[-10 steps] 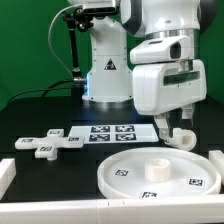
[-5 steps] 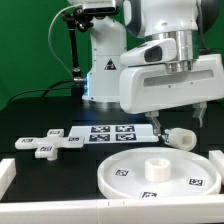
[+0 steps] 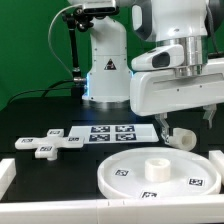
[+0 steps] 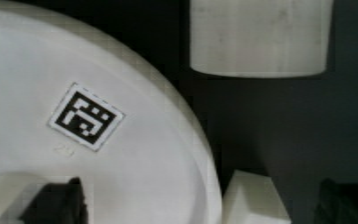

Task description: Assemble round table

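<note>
The large rimmed round disc (image 3: 160, 172) lies flat at the front right, with a small raised hub in its middle. The short cylinder leg (image 3: 183, 137) lies on its side just behind it. The cross-shaped piece (image 3: 50, 143) lies at the exterior view's left. My gripper (image 3: 185, 122) hovers beside the leg, open and empty. In the wrist view the tagged disc (image 4: 87, 115) fills one side and the leg (image 4: 259, 35) lies beyond its rim. The gripper (image 4: 167, 200) is wide open, with one fingertip over the disc.
The marker board (image 3: 112, 133) lies behind the disc, between the cross-shaped piece and the leg. The robot base (image 3: 105, 70) stands at the back. A low white wall (image 3: 8, 172) borders the front left, and another runs along the front edge.
My hand has turned about its vertical axis, so its broad face now shows. It has also dropped a little and shifted to the exterior view's right. The parts have not moved.
</note>
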{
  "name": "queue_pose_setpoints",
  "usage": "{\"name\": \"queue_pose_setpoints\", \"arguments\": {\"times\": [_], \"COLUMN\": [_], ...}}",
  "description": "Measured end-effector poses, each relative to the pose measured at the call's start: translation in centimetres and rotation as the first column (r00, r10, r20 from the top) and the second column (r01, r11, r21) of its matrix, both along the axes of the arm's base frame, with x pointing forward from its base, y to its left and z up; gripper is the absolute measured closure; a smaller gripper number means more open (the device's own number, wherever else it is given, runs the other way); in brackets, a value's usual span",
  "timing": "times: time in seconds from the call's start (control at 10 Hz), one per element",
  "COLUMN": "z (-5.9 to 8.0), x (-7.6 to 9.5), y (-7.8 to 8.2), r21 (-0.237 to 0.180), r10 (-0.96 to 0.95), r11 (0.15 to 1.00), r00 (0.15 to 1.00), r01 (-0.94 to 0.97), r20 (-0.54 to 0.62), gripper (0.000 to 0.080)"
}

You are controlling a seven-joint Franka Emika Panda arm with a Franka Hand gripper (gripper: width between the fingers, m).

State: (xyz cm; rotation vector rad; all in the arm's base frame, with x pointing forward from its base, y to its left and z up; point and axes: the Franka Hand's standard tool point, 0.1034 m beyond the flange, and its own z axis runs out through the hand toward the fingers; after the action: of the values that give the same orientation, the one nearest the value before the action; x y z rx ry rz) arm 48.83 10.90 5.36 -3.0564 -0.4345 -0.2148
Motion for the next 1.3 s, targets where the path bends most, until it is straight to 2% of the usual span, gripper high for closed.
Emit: {"name": "queue_pose_setpoints", "arguments": {"times": [0.2,0.3,0.4,0.7,0.9,1.1,1.2,1.3], "z": [0.0,0.1,0.1,0.3,0.1,0.0,-0.6,-1.1], "x": [-0.5,-0.6,-1.5,-3.0,-3.0,-3.5,-3.7,-4.2], "y": [0.2,0.3,0.1,0.4,0.4,0.3,0.3,0.2], "r21": [-0.025,-0.032,-0.058,-0.14,-0.165,-0.202,-0.231,-0.253], "r10": [0.008,-0.011,-0.073,-0.182,-0.182,-0.193,-0.224,-0.233], "r11": [1.0,0.999,0.997,0.981,0.98,0.976,0.969,0.966], "r00": [0.988,0.982,0.961,0.876,0.823,0.733,0.694,0.621], "r01": [-0.012,0.005,0.059,0.133,0.109,0.078,0.086,0.058], "r20": [-0.153,-0.191,-0.269,-0.447,-0.539,-0.652,-0.684,-0.748], "gripper": [0.015,0.015,0.015,0.015,0.015,0.015,0.015,0.015]}}
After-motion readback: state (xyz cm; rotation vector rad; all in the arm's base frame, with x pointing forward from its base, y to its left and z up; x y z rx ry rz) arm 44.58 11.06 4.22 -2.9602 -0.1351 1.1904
